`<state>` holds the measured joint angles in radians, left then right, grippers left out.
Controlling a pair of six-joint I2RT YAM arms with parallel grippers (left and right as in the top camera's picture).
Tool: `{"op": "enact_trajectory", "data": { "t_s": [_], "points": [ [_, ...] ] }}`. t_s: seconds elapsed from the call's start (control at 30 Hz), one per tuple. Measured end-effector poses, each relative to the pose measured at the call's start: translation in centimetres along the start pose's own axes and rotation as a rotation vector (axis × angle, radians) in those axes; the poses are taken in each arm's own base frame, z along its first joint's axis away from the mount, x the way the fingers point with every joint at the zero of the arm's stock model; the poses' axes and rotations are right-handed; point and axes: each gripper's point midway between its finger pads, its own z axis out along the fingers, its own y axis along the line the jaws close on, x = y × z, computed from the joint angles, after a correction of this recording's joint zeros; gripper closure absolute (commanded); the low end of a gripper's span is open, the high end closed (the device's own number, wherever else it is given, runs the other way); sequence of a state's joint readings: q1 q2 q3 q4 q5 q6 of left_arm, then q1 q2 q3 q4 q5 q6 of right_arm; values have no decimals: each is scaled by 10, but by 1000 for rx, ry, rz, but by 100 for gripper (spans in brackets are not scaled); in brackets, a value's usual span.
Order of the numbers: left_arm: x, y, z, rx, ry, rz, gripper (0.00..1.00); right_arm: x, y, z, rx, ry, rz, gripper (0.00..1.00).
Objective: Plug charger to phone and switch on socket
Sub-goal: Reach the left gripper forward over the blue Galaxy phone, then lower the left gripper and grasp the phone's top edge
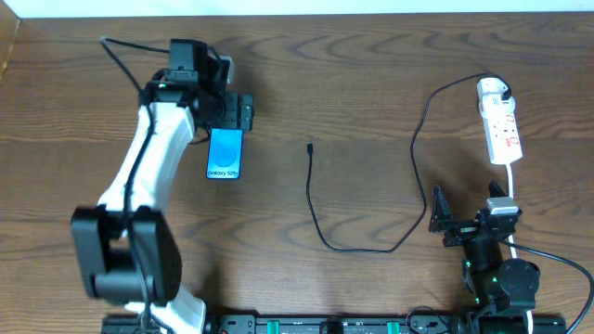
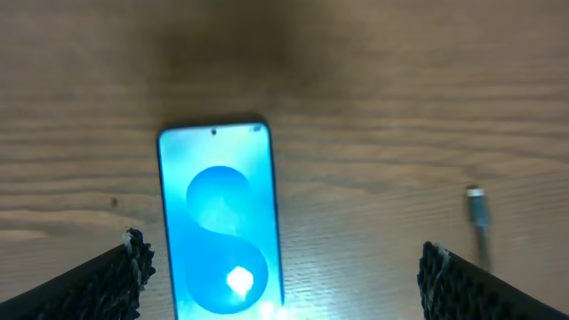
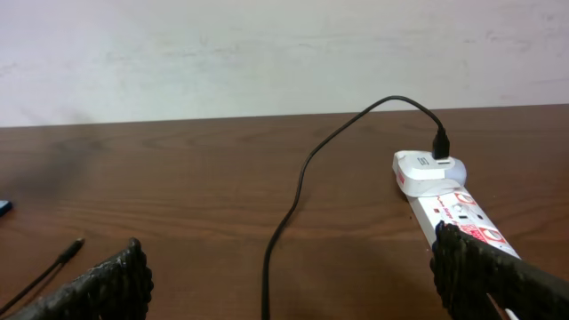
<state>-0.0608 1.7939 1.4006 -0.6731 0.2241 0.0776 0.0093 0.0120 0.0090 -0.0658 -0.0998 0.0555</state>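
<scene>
The phone (image 1: 225, 154) lies flat on the wooden table, blue screen up; it also shows in the left wrist view (image 2: 220, 222). My left gripper (image 1: 228, 112) hovers over its far end, open and empty, fingers wide apart (image 2: 280, 276). The black charger cable (image 1: 320, 218) curves across the table; its plug tip (image 1: 310, 147) (image 2: 476, 206) lies free to the right of the phone. Its white adapter (image 1: 493, 90) sits in the white socket strip (image 1: 502, 130), also in the right wrist view (image 3: 431, 169). My right gripper (image 1: 455, 221) is open and empty near the front right.
The socket strip's thick white cord (image 1: 513, 186) runs toward the right arm's base. The table's far edge meets a pale wall (image 3: 267, 53). The left arm (image 1: 139, 176) stretches along the left side.
</scene>
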Motion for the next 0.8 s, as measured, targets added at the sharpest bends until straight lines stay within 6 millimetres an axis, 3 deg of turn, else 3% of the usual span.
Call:
{"op": "enact_trajectory", "data": {
  "t_s": [0.17,0.33,0.8],
  "points": [
    [23,13,43,-32,118,-40,2,0,0,0,0,0,0,1],
    [36,22,67,-63,176,-64,2,0,0,0,0,0,0,1],
    [46,35,71,-130,210,-139,3,0,0,0,0,0,0,1]
  ]
}}
